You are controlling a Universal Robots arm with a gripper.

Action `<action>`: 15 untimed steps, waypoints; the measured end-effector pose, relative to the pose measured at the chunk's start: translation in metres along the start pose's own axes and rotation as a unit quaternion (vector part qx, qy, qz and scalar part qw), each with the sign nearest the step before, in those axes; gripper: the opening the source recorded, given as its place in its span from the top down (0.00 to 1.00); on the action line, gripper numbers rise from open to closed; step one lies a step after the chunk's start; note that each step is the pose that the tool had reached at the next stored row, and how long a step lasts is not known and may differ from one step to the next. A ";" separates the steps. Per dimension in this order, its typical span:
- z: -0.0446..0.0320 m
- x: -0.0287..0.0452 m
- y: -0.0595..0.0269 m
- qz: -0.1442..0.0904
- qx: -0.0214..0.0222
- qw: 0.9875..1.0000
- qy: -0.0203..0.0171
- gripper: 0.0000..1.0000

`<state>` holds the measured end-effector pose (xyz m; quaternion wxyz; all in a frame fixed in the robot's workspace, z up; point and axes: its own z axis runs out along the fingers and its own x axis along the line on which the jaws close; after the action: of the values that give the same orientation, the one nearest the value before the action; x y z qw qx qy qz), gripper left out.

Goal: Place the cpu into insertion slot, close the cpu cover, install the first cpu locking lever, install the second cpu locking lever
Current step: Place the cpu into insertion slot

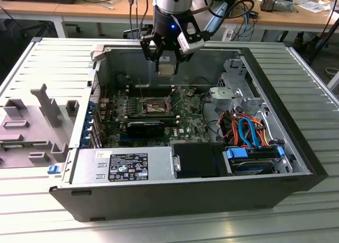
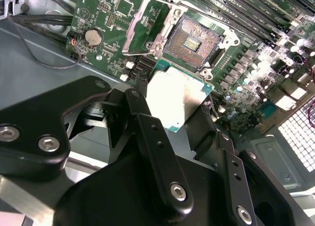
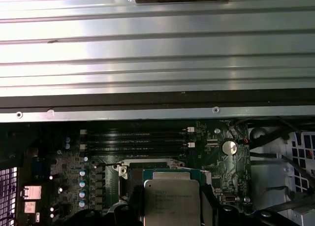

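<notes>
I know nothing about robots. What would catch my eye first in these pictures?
First, the black pincer hanging over an opened computer case in the exterior view, clamped on the cpu, a small silver square. In the second wrist view, just beyond that chip lies the insertion slot, dark and uncovered. Bright orange and blue cables crowd the case toward the exterior view's right.

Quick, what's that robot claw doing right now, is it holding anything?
Gripper: shut on the cpu, which is off the board; the insertion slot is bare.
</notes>
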<state>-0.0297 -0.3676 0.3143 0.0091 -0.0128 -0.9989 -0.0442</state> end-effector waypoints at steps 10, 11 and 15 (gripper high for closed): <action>0.0020 -0.0001 -0.0004 0.000 0.000 1.000 0.000 0.45; 0.0055 -0.0001 -0.0010 0.000 0.000 1.000 0.000 0.45; 0.0099 -0.0002 -0.0016 0.000 0.000 1.000 0.000 0.45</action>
<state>-0.0297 -0.3683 0.3043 0.0091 -0.0128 -0.9989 -0.0442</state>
